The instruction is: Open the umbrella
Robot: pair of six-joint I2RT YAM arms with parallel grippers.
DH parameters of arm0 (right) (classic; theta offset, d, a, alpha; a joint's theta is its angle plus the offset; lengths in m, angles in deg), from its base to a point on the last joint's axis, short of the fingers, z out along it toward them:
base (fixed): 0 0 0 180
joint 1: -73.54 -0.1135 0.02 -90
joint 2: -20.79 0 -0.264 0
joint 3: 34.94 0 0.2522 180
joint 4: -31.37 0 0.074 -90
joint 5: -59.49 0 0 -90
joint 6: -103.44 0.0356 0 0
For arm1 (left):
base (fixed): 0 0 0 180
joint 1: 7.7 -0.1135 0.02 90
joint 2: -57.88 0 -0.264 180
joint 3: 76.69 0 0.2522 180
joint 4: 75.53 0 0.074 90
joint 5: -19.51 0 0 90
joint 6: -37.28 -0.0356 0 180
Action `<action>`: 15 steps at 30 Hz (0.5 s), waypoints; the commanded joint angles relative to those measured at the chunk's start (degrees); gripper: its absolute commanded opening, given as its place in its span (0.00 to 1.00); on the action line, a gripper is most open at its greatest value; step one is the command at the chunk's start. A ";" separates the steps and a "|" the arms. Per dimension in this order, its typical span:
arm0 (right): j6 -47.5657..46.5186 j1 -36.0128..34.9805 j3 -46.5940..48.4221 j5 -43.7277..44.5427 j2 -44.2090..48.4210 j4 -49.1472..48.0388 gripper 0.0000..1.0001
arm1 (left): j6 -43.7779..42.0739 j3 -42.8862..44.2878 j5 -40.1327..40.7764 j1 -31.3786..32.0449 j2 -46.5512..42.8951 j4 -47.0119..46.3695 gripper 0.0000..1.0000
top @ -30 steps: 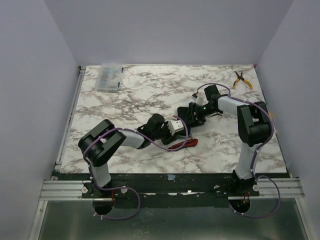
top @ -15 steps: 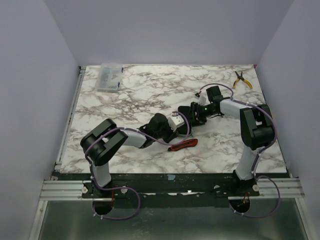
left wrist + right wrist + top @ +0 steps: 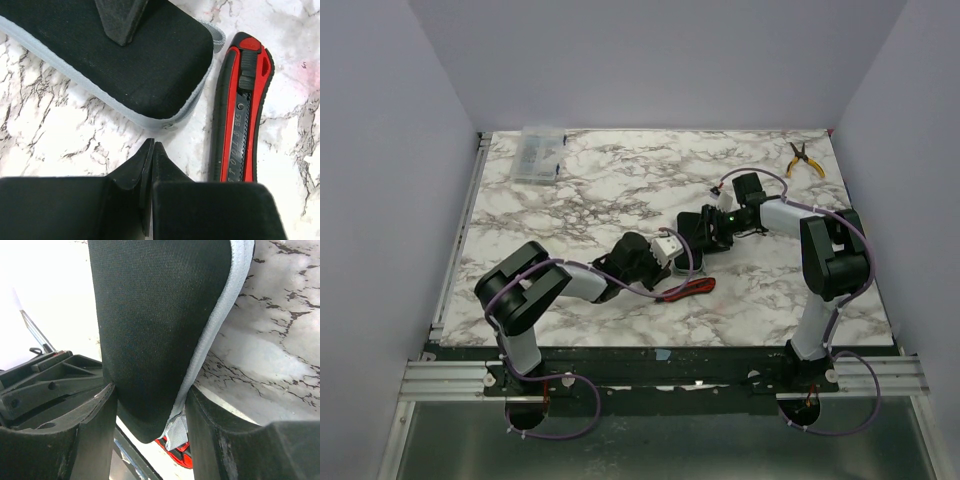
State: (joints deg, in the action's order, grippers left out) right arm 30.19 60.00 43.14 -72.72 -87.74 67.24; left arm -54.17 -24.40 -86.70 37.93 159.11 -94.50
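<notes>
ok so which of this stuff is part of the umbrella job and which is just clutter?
Job:
- umbrella: not visible in any view
- pouch, clamped in the right gripper
- left gripper, shut on nothing, near the pouch

Lying about:
- knife, beside the pouch
- pliers, far right corner
- clear box, far left corner

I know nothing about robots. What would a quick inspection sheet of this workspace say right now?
Surface: white marble-patterned tabletop with dark veins.
Job's things: umbrella, nothing seen in any view; black fabric pouch with grey edging.
Clutter: red-and-black utility knife beside the pouch; clear plastic box in the far left corner; yellow-handled pliers in the far right corner.
Grippers: left gripper shut and empty, just short of the pouch; right gripper shut on the pouch.
Cables: purple cables loop along both arms.
Surroundings: plain pale walls on three sides; metal rail at the near edge.
</notes>
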 commanded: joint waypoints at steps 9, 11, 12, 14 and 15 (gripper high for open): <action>-0.13 -0.70 -1.91 5.74 0.12 -0.22 0.01 | -0.60 -1.60 -4.00 0.55 -2.57 1.13 0.01; 0.65 -0.70 -1.91 5.65 0.00 -0.48 0.01 | 1.11 -0.90 -3.55 0.66 -2.16 1.63 0.26; 1.23 -0.69 -1.91 5.72 -0.01 -0.65 0.01 | 1.91 -0.24 -2.77 0.82 -1.77 2.20 0.37; 2.13 -0.69 -2.06 5.82 0.06 -0.92 0.01 | 3.80 0.60 -0.28 1.40 -0.93 2.52 0.46; 2.65 -0.69 -2.15 6.00 0.15 -1.01 0.01 | 4.02 0.92 0.88 1.65 -0.61 2.41 0.47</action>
State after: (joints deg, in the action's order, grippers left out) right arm 31.48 59.87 42.79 -72.20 -87.50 66.80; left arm -53.27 -25.23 -88.69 38.30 158.24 -94.26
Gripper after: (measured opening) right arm 0.516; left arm 0.401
